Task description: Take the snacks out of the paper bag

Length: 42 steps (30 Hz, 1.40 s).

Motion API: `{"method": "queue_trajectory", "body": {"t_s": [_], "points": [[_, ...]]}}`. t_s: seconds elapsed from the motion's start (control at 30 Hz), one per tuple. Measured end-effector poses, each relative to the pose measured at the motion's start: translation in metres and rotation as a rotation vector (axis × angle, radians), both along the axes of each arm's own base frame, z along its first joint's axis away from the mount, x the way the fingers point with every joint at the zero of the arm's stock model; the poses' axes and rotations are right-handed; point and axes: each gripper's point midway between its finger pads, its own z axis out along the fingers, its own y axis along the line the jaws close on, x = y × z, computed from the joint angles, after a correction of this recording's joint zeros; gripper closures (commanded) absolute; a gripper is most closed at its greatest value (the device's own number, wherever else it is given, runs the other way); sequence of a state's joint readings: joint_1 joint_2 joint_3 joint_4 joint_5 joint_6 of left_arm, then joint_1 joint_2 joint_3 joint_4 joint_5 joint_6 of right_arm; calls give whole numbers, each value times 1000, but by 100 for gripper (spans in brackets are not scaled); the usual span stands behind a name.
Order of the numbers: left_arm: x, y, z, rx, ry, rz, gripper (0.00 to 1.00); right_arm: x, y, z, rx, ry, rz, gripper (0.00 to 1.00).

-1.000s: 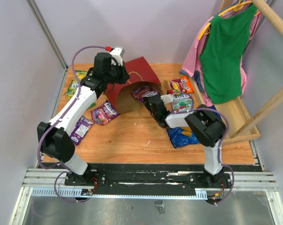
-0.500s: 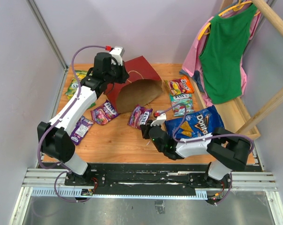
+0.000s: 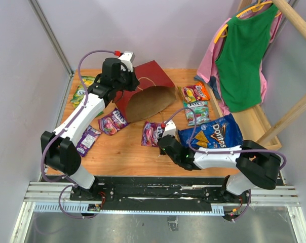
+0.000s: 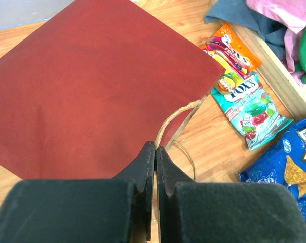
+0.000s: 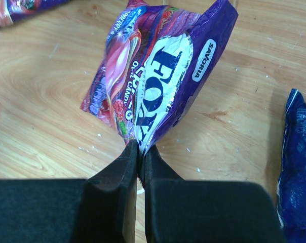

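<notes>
Seen from above, a wooden tabletop (image 3: pixel 138 154) fills the middle of the frame, and two white-and-black robot arms rise from the bottom edge. In the upper centre lies a large red paper shopping bag (image 3: pixel 154 73), its mouth gaping toward the bottom of the frame so the brown kraft inside shows. The left gripper (image 3: pixel 130 83) sits at the bag's left side. Its wrist view shows both black fingers pressed together on a thin beige loop handle (image 4: pixel 172 115) of the bag. Below the bag, in the centre, the right gripper (image 3: pixel 161 139) has its fingers pinched tight on one edge of a glossy purple candy packet (image 5: pixel 158 76), which is outside the bag. Whether that packet touches the wood cannot be told. A second purple packet (image 3: pixel 113 121) and a third purple packet (image 3: pixel 88 140) lie at left centre, and a green-yellow packet (image 3: pixel 81 90) lies at upper left. Right of the bag sit an orange-red packet (image 3: pixel 196 92) and a teal-white packet (image 3: pixel 196 114). Below them is a larger blue chip bag (image 3: pixel 219 132). A green garment (image 3: pixel 241 55) hangs in the upper right corner.
</notes>
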State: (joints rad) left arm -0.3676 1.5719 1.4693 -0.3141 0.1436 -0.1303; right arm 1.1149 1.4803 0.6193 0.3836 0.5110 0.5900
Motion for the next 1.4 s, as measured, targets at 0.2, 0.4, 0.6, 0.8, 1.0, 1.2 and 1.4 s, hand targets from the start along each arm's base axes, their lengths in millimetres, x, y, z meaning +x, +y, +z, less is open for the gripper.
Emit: {"method": "queue_trajectory", "body": {"t_s": [0.2, 0.4, 0.6, 0.8, 1.0, 1.2, 1.4], "points": [[1, -2, 2, -9, -7, -11, 96, -13, -4, -15, -96, 52, 84, 99], [1, -4, 1, -12, -5, -17, 96, -22, 4, -15, -113, 96, 152, 99], [0, -7, 3, -27, -5, -32, 96, -27, 6, -12, -134, 147, 161, 99], [-2, -12, 5, -45, -4, -50, 97, -38, 14, 0, -131, 245, 174, 99], [-1, -18, 3, -69, 5, -71, 97, -56, 17, -6, -87, 383, 148, 99], [-1, -21, -1, -74, 15, -85, 98, -67, 17, -26, -70, 496, 83, 69], [-1, -22, 0, -78, 15, -93, 98, -74, 20, -30, -47, 547, 78, 1]]}}
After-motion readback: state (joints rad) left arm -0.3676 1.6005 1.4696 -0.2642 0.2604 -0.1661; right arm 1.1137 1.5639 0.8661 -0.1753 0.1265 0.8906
